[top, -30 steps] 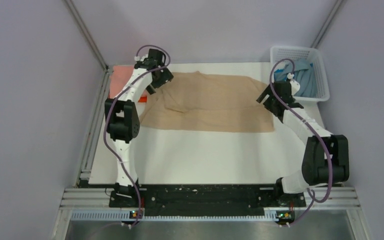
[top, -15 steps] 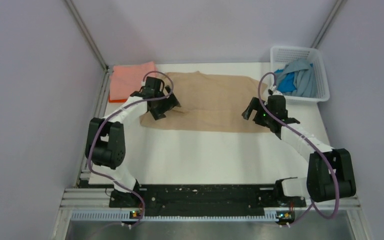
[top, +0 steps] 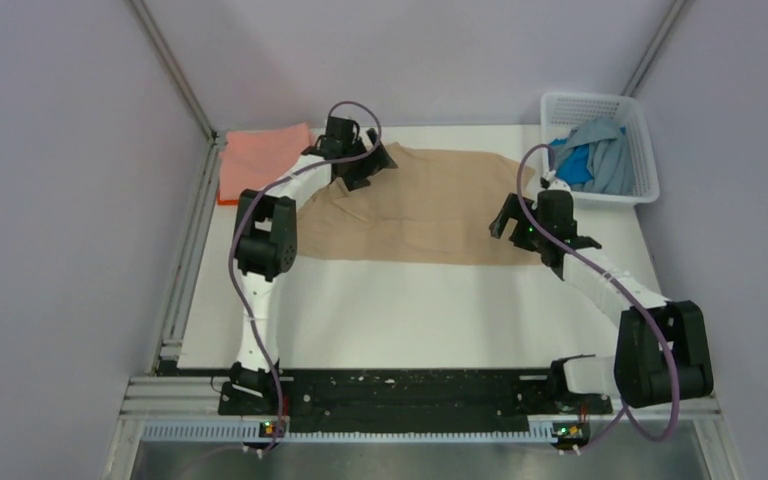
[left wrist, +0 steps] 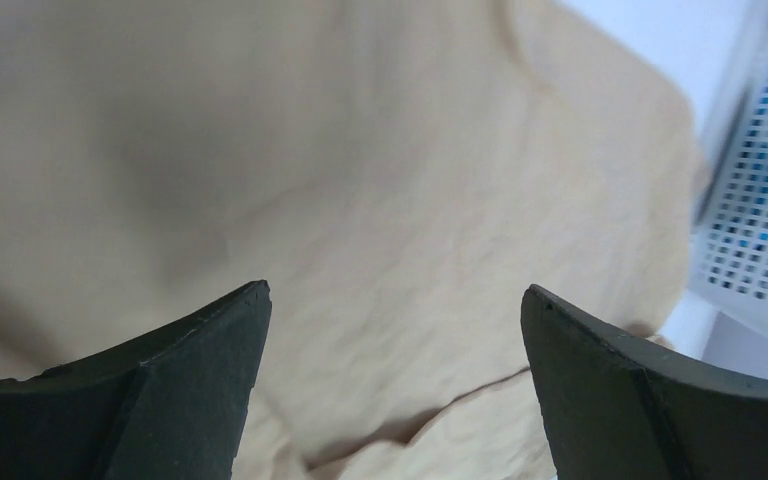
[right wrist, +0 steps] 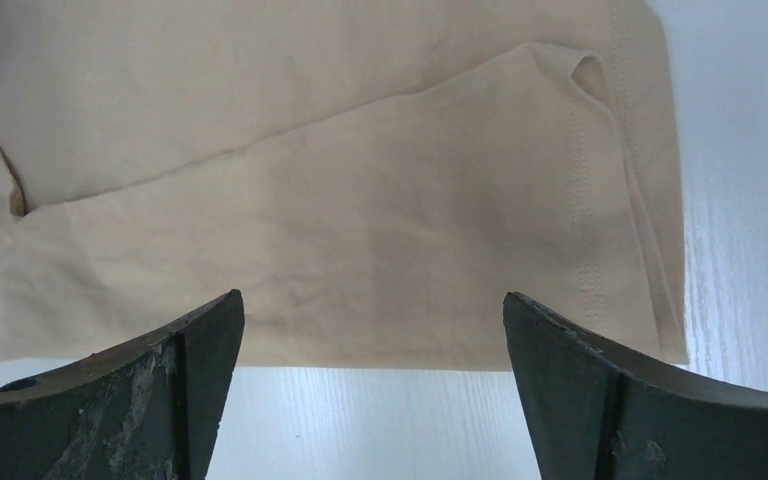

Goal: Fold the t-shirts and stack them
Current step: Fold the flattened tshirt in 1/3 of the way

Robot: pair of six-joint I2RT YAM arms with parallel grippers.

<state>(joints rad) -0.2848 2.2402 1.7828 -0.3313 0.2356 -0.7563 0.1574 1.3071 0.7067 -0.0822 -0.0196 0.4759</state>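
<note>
- Left tool (left wrist: 395,292) hangs over the upper left part of the tan t-shirt (top: 430,205), fingers spread wide with nothing between them; whether the tips touch the cloth cannot be told.
- Right tool (right wrist: 372,297) is also spread and empty. It sits over the shirt's lower right corner, at centre right of the top view.
- In the right wrist view, a folded-over layer of the tan t-shirt crosses the upper frame. A stitched hem runs down its right side, and bare white desk (top: 410,310) shows below and to the right.
- The tan t-shirt lies spread flat across the upper middle of the desk, wrinkled near its upper left end.
- A salmon-pink t-shirt (top: 260,160) lies folded at the upper left of the top view, just beside the tan one. A sliver of orange cloth (top: 226,200) shows at its lower left edge.
- A white lattice basket (top: 642,130) stands at the upper right, just beyond the tan shirt's right end. It holds a crumpled blue t-shirt (top: 575,167) and a light blue-grey t-shirt (top: 610,155).
- In the left wrist view, the basket shows blurred at the right edge.
</note>
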